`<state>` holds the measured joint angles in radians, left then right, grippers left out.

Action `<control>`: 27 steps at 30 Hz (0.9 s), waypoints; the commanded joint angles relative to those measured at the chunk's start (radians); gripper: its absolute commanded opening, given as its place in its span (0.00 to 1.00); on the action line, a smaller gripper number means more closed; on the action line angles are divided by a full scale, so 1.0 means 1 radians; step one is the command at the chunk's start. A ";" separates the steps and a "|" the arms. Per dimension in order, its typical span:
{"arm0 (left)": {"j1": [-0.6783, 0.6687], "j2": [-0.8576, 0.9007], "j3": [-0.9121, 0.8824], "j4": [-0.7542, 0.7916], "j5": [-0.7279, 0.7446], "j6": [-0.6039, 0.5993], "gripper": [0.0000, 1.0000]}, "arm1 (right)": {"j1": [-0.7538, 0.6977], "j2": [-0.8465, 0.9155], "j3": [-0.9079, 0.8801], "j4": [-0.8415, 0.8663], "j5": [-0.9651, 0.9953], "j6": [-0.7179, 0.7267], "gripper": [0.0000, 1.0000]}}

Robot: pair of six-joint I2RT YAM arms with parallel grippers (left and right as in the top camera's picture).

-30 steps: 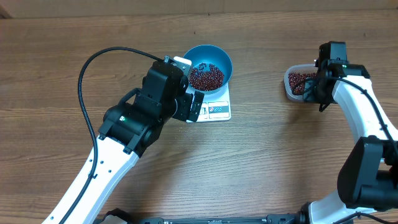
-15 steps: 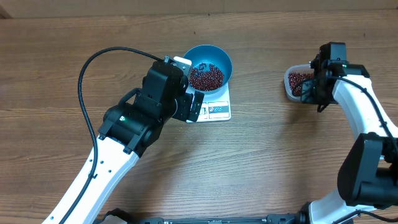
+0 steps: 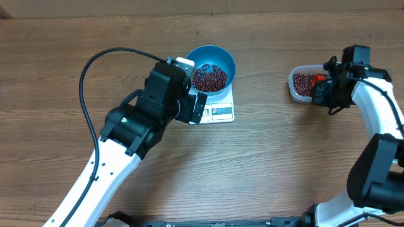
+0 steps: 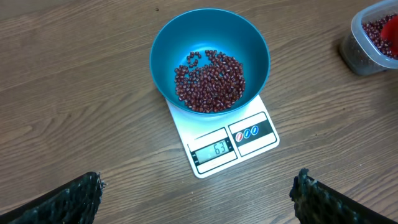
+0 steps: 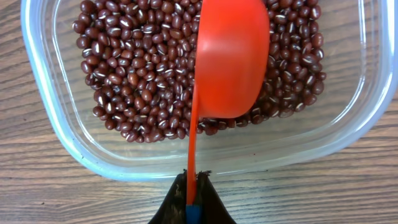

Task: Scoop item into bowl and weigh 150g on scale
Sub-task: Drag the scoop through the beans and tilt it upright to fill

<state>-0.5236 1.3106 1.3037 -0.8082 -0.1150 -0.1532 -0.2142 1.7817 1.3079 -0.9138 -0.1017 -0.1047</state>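
The wooden table (image 3: pixel 284 164) carries everything. The left arm (image 3: pixel 126 132) reaches in from the near left edge, with a black cable looping over it. Its gripper (image 4: pixel 196 196) hangs just short of the scale, spread as wide as it goes and holding nothing.

The right arm (image 3: pixel 379 120) comes up the right side. Its gripper (image 5: pixel 191 202) is clamped tight on the thin handle of a scoop, right at the near rim of a tub.

The white scale (image 4: pixel 217 129) lies flat near the middle of the table, its display reading 63 on the edge facing the left arm.

The blue bowl (image 4: pixel 249 43) sits upright on the scale, covering most of its top.

The clear tub (image 5: pixel 62 143) stands well apart to the right of the scale.

The orange-red scoop (image 5: pixel 230 62) is turned on its side inside the tub, with its cup over the right half.

Red-brown beans (image 4: pixel 210 81) lie in a loose heap at the bottom of the bowl. More beans (image 5: pixel 137 81) cover the tub's floor under and around the scoop.
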 commanded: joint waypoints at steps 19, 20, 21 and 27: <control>0.002 -0.014 0.021 0.000 0.008 0.018 1.00 | -0.001 0.077 -0.002 -0.008 -0.182 -0.088 0.04; 0.002 -0.014 0.021 0.000 0.008 0.018 1.00 | -0.001 0.078 -0.002 -0.008 -0.183 -0.088 0.04; 0.002 -0.014 0.021 0.000 0.008 0.018 0.99 | -0.001 0.080 -0.002 -0.007 -0.188 -0.088 0.04; 0.002 -0.014 0.021 0.000 0.008 0.018 1.00 | -0.002 0.080 -0.002 0.003 -0.227 -0.087 0.04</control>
<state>-0.5236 1.3106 1.3037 -0.8085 -0.1150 -0.1532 -0.2188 1.8378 1.3079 -0.9337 -0.2584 -0.1776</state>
